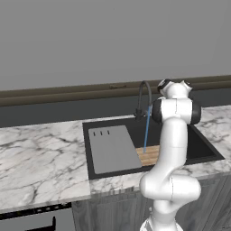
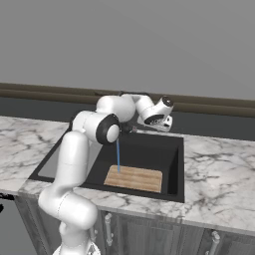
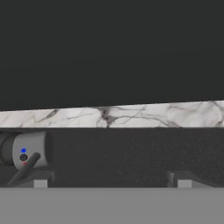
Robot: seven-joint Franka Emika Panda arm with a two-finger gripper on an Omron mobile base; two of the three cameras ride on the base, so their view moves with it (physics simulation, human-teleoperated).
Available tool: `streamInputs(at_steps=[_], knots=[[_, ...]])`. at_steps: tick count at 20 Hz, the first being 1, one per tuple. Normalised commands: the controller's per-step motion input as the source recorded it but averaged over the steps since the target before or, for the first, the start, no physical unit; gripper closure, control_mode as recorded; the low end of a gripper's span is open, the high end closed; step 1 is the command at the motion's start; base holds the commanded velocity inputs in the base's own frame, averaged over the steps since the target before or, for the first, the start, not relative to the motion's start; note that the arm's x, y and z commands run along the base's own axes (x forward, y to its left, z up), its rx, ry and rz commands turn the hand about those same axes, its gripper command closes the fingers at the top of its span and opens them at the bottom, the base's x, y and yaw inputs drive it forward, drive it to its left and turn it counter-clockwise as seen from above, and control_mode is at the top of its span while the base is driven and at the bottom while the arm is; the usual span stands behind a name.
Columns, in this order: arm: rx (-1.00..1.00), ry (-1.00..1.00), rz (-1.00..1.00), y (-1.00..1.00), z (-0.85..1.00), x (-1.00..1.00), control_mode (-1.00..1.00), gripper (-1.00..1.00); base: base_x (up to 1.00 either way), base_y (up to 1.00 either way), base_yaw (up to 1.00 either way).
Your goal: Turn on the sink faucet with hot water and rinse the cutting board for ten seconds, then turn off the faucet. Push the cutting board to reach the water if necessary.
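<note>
Right base view: striped wooden cutting board [image 2: 133, 178] under water [image 2: 118, 155].

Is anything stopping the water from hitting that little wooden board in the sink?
Nothing visible does. The water drops straight from the sink faucet onto the cutting board, landing near one end of it.

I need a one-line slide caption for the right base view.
Water runs from the sink faucet onto the cutting board in the sink.
</note>
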Motion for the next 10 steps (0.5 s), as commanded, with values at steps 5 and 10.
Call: streamInputs(at_steps=[5, 10], knots=[[0.0, 0.0, 0.0, 0.08, 0.0, 0.0, -1.0, -1.0, 0.0, 0.0, 0.0], [0.0, 0.0, 0.0, 0.06, 0.0, 0.0, -1.0, -1.0, 0.0, 0.0, 0.0]])
